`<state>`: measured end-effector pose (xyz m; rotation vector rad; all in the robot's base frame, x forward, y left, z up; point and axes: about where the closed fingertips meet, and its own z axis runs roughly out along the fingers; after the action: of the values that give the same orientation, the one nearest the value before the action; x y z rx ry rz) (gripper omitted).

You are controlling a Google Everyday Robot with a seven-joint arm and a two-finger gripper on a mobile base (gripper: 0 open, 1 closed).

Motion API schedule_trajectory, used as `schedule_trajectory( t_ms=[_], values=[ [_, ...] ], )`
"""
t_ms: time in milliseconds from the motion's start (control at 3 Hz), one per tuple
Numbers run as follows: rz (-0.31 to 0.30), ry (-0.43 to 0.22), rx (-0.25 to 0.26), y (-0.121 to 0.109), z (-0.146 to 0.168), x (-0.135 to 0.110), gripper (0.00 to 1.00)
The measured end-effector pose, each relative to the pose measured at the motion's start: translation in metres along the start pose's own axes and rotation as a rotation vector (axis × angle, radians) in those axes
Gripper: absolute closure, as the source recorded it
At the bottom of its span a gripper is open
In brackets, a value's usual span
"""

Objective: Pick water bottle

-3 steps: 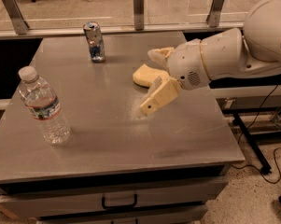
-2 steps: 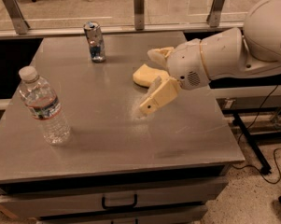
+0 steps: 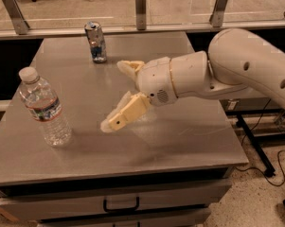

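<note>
Your cream two-finger gripper [image 3: 114,96] hung with fingers spread wide over the grey metal table [image 3: 180,145], well right of the clear ribbed plastic water bottle with white cap [image 3: 42,108], which stood upright near the left edge. Had you come in off-centre, one finger would likely have tipped that tall bottle or shoved it off the edge.

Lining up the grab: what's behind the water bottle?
Behind the water bottle lies tabletop, with a can farther back right. The open claw hangs right of it. The bottle's footprint is in plain view.
</note>
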<state>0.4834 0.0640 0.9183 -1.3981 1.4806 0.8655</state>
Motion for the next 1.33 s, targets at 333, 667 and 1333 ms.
schedule_trajectory(
  t_ms=[333,667,1333],
  values=[
    [-0.019,-0.052,-0.019,0.013,0.032,-0.005,0.00],
    [-0.035,-0.086,-0.028,0.019,0.064,-0.012,0.00],
    [-0.022,-0.198,-0.102,0.031,0.113,-0.037,0.00]
  ],
)
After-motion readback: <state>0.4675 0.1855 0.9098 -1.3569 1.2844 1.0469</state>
